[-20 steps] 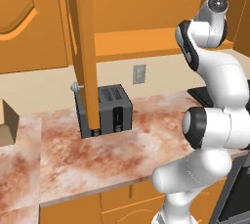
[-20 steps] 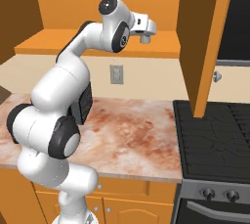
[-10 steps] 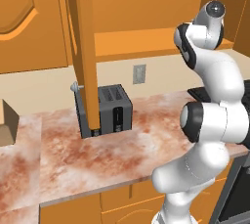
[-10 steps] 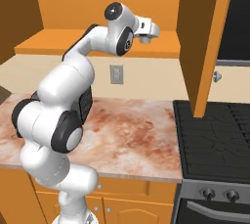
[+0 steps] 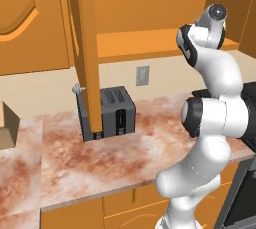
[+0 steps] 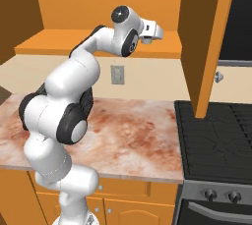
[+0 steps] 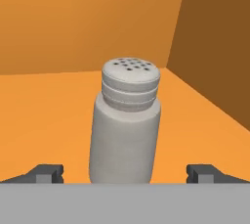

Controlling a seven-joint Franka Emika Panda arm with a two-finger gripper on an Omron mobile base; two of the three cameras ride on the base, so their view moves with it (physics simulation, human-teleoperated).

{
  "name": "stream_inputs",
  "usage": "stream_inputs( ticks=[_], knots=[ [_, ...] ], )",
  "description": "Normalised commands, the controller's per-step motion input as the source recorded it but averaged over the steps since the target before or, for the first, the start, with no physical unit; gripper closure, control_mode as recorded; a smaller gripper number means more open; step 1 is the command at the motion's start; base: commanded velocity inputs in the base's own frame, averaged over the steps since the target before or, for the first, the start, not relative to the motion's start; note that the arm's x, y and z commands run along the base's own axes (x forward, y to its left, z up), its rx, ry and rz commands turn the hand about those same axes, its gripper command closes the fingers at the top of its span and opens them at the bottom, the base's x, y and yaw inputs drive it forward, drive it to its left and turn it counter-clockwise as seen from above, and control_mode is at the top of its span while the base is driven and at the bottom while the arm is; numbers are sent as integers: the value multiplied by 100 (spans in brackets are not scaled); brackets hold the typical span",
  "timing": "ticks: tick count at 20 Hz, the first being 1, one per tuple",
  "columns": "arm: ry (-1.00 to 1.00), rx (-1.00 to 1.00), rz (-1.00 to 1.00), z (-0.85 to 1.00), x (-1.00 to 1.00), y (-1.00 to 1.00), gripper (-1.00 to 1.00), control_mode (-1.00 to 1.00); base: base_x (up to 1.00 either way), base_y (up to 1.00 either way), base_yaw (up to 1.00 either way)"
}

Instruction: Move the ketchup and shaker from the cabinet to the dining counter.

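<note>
The shaker point(image 7: 126, 130), light grey with a holed cap, stands upright on the orange shelf point(image 7: 44, 120) of the cabinet point(image 6: 59, 47), close to its right inner wall. My gripper point(image 7: 127, 174) is open, and its fingertips point(image 7: 46, 173) stand wide on either side of the shaker's base without touching it. From the right base view the hand point(image 6: 153, 29) reaches over the shelf edge between the open doors. The ketchup and the dining counter are out of view.
An open cabinet door point(image 6: 206, 37) hangs right of the hand, another point(image 5: 85, 48) to the left. Below are the marble worktop point(image 5: 150, 148) with a grey toaster point(image 5: 112, 113), a wall socket point(image 6: 117, 74) and a black stove point(image 6: 216, 140).
The arm has stretched a little further into the cabinet, carrying the hand forward over the shelf. The jaws have stayed wide apart.
</note>
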Motion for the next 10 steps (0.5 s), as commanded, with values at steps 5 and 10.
stream_inputs(
  ticks=[5,10],
  knots=[
    [5,9,0,0,18,-10,-100,-100,0,0,0],
    [0,5,0,-5,17,-10,-100,-100,0,0,0]
  ],
)
